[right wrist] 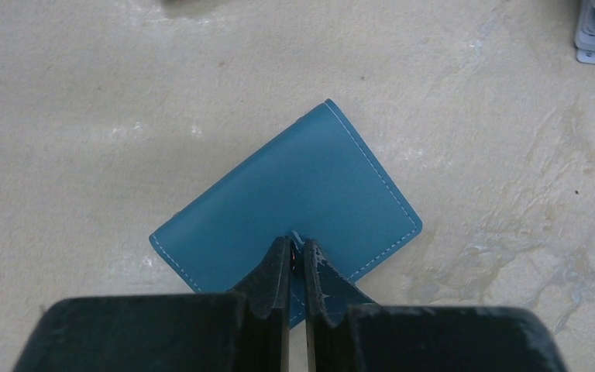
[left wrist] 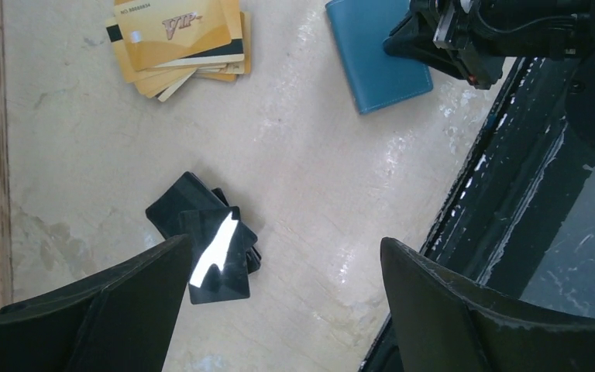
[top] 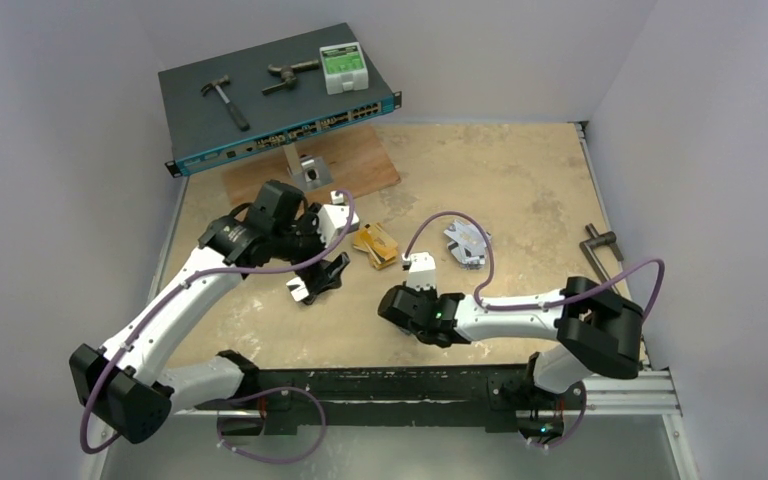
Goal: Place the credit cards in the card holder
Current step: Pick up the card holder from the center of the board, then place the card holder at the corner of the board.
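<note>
Opening the holder is the step in hand. The right gripper [right wrist: 297,252] is closed tight on the near corner of the holder [right wrist: 294,186], seemingly pinching its cover. Next it must lift that flap to bare the slots. The left gripper [left wrist: 287,256] gapes wide and empty above the black cards [left wrist: 201,232]; gold cards [left wrist: 178,39] lie beyond.
</note>
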